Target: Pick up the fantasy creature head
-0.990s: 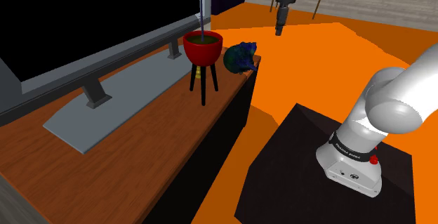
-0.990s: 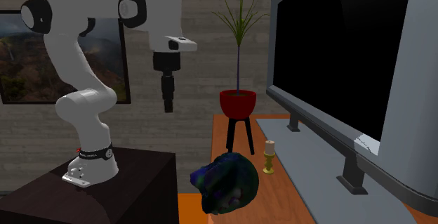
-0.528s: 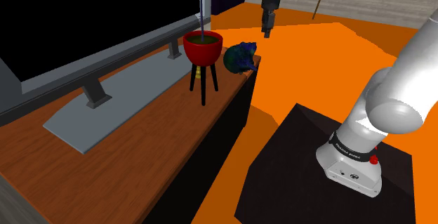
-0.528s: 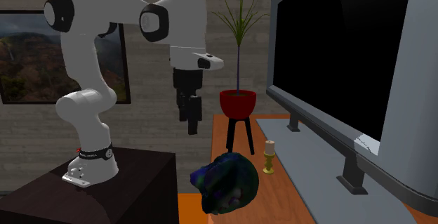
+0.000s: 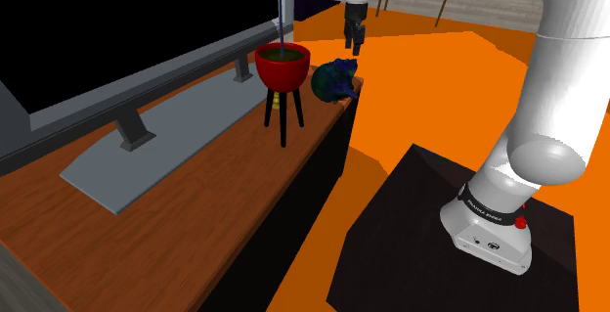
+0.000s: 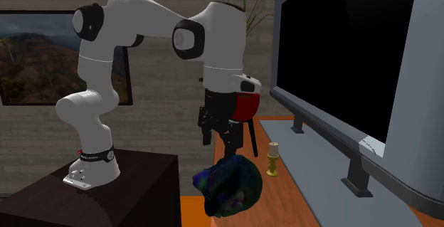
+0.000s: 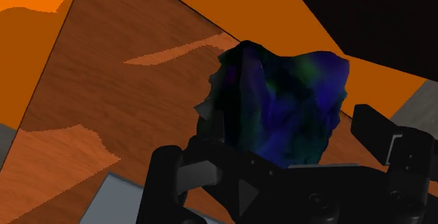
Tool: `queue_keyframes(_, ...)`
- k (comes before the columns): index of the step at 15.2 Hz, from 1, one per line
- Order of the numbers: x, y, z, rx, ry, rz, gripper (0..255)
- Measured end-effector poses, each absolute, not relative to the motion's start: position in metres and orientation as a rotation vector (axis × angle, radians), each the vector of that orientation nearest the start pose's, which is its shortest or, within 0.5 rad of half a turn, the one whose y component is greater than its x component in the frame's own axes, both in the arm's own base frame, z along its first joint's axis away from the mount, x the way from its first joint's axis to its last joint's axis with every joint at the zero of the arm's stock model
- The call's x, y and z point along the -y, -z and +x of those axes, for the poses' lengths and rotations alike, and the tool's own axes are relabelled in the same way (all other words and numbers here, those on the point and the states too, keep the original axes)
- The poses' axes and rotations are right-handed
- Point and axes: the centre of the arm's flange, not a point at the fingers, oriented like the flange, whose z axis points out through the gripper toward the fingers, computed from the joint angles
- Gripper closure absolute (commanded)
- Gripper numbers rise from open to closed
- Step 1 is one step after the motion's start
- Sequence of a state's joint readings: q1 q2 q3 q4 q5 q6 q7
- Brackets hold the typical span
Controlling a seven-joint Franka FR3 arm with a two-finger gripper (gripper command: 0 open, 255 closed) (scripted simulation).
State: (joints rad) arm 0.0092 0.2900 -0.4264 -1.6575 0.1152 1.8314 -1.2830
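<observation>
The fantasy creature head (image 5: 334, 80) is a dark blue-green lump at the far end of the wooden cabinet top (image 5: 196, 198), near its corner. In the second exterior view the head (image 6: 229, 185) lies in the foreground. My black gripper (image 5: 352, 40) hangs just above and slightly beyond it, not touching. From the second exterior view, the gripper (image 6: 218, 141) points down right over the head. In the wrist view the head (image 7: 281, 103) sits between the open gripper's (image 7: 274, 156) spread fingers (image 7: 165, 177), which stay clear of it.
A red plant pot (image 5: 283, 66) on a black tripod stands right beside the head. A small candlestick (image 6: 272, 158) is next to it. A big black TV (image 6: 341, 55) with a grey base (image 5: 147, 149) runs along the cabinet. Orange floor lies past the cabinet edge.
The arm has swung from over the floor towards the cabinet's end and lowered. The gripper now hangs right above the head. The head has not moved.
</observation>
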Motion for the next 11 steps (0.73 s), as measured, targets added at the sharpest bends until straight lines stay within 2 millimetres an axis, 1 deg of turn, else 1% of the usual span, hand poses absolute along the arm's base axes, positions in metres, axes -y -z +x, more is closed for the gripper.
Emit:
queue_keyframes(3,0.226,-0.429,0.598,1.289,-0.104,-2.795,0)
queue_keyframes(8,0.226,-0.404,0.599,1.293,-0.104,-2.793,0)
queue_keyframes(9,0.226,-0.402,0.599,1.293,-0.104,-2.793,255)
queue_keyframes(11,0.226,-0.401,0.599,1.293,-0.103,-2.793,255)
